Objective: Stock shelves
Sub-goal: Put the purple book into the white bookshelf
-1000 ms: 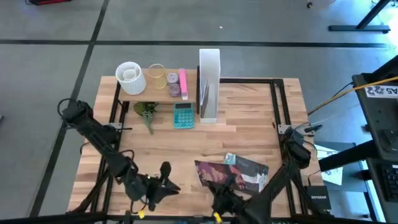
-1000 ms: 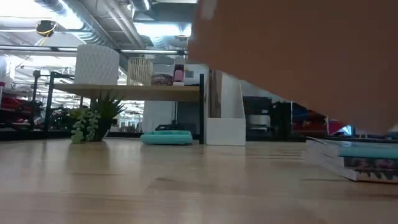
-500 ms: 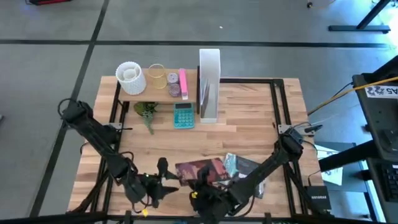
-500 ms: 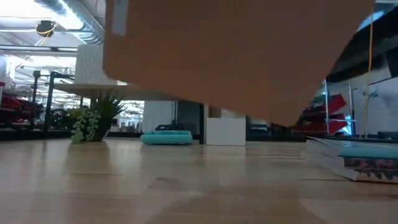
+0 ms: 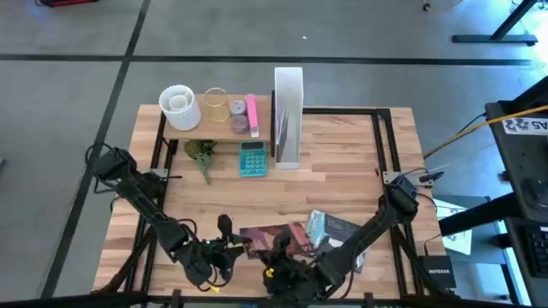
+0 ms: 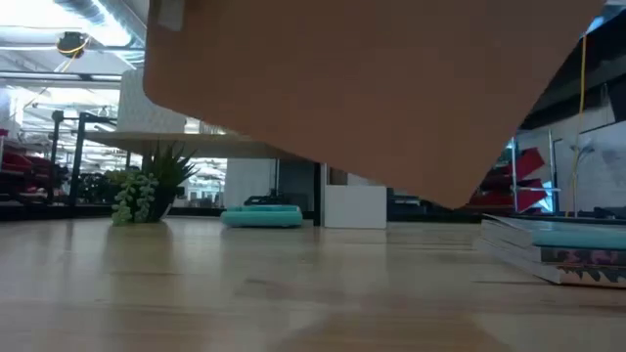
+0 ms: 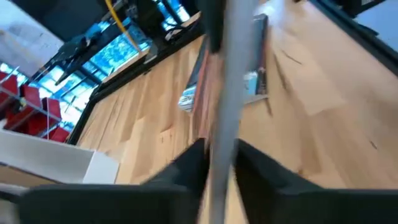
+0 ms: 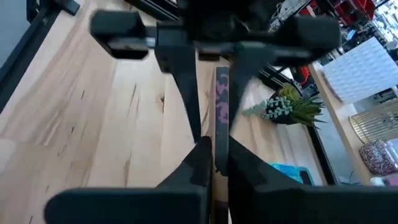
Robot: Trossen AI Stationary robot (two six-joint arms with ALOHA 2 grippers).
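A thin book with a dark red cover point(image 5: 267, 237) hangs over the table's near edge between my two grippers. My right gripper point(image 5: 281, 249) is shut on it, and so is my left gripper point(image 5: 231, 248), which comes from the left. In the low view the book's brown underside point(image 6: 372, 88) fills the upper picture, tilted and clear of the tabletop. The shelf point(image 5: 224, 128) stands at the far left on its black frame, and the white file box point(image 5: 288, 115) stands upright on the table beside it. My left gripper has the book's thin edge point(image 7: 219, 134) between its two fingers point(image 7: 188, 167), coming level from the table's left. The book lies tilted in the hold, clear of the table. My right gripper pinches the opposite edge of the book point(image 8: 221, 127) between its two fingers point(image 8: 200, 163), coming from the table's right. The book runs away from the fingers toward the left gripper and is lifted clear.
More books point(image 5: 338, 231) lie stacked at the near right. A teal calculator point(image 5: 253, 159) and a small plant point(image 5: 201, 154) sit in front of the shelf. A white pot point(image 5: 180, 107), a wire cup point(image 5: 216, 104) and small pink items point(image 5: 247, 115) stand on it.
My right gripper has lifted the red book off the stack and carried it toward the table's left, keeping its cover facing up. My left gripper has moved right toward the book and now has its fingers on either side of the book's edge.
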